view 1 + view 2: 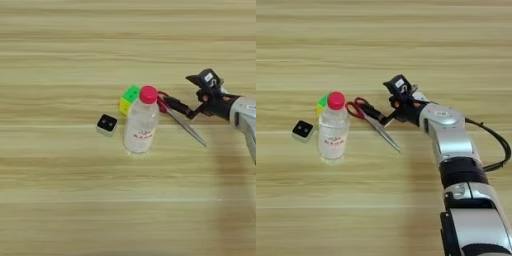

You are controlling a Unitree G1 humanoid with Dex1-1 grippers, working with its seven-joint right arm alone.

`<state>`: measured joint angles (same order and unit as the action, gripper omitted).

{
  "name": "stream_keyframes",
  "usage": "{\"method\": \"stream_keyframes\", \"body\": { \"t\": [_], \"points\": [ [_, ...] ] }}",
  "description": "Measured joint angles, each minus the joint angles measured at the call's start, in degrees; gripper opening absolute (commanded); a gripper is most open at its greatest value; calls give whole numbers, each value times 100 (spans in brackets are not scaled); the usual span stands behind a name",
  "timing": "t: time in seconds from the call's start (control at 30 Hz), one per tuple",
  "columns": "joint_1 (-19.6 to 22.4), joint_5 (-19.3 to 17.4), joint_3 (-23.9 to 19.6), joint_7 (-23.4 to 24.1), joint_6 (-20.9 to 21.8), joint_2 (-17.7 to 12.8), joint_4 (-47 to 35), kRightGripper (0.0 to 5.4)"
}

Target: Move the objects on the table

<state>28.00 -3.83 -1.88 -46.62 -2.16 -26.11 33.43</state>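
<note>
A clear plastic bottle point(142, 125) with a red cap stands upright in the middle of the table point(60, 190). Behind it, partly hidden, sits the multicoloured puzzle cube point(129, 99). To its left lies the small white box point(106, 124) with a black top. Red-handled scissors point(376, 122) lie just right of the bottle, with the blades pointing toward the near right. My right gripper point(376, 95) is open. Its lower black finger reaches over the scissors' handles and its upper finger is raised above the table. The white remote is mostly hidden behind my right gripper.
My silver forearm point(448, 135) comes in from the bottom right and crosses the right side of the table. A black cable point(501, 145) loops beside it.
</note>
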Motion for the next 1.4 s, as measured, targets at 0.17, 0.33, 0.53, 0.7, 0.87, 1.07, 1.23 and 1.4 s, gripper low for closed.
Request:
{"method": "stream_keyframes", "body": {
  "t": [0.17, 0.33, 0.53, 0.7, 0.87, 1.07, 1.23, 1.4],
  "points": [
    [-57, 21, 34, -12, -110, 2, -1, 536],
    [-109, 19, 126, -147, -362, 2, -110, 536],
    [-210, 25, 254, -264, -718, 4, -256, 536],
    [-215, 64, 335, -229, -896, 14, -324, 536],
    [-249, 204, 411, -4, -1009, 88, -320, 536],
    [-271, 379, 576, 125, -1070, 185, -313, 536],
    [-268, 399, 621, 212, -1119, 262, -337, 536],
    [-161, 396, 617, 369, -1218, 396, -203, 536]
  ]
}}
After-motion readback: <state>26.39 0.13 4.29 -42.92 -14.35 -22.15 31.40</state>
